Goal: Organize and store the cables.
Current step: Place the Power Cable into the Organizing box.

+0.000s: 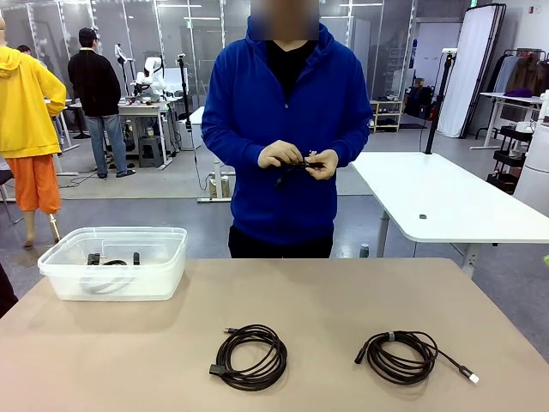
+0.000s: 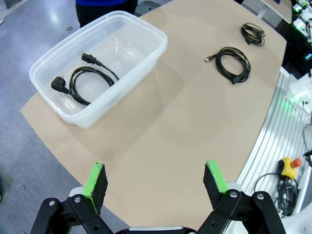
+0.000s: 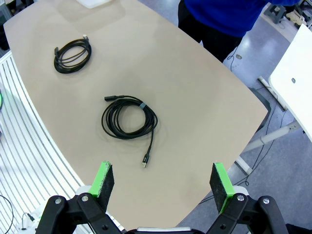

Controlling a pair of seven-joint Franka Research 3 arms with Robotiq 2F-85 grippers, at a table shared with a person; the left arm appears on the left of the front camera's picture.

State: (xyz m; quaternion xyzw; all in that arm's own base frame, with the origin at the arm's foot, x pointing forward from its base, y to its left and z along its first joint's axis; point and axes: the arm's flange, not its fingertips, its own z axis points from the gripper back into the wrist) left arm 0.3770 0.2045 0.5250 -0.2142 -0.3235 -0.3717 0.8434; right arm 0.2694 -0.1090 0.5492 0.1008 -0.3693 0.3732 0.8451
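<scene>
Clear plastic bin point(image 1: 113, 276) stands at the bench's point(image 1: 343, 296) left, one cable point(image 2: 85, 80) already inside. Left end effector point(image 2: 155, 174) hangs released and empty over the near edge. Mid-bench lies a coil point(image 1: 250, 356). Beyond it a person's hands point(image 1: 280, 155) work another cord point(image 1: 296, 165). A second coil point(image 1: 401, 356) lies further right, well apart from the bin. Right end effector point(image 3: 162, 171) hovers short of it, jaws spread, holding nothing. Storing looks barely begun. The next move likely calls for descending on a coil, pinching its bundle and carrying it to the bin.
</scene>
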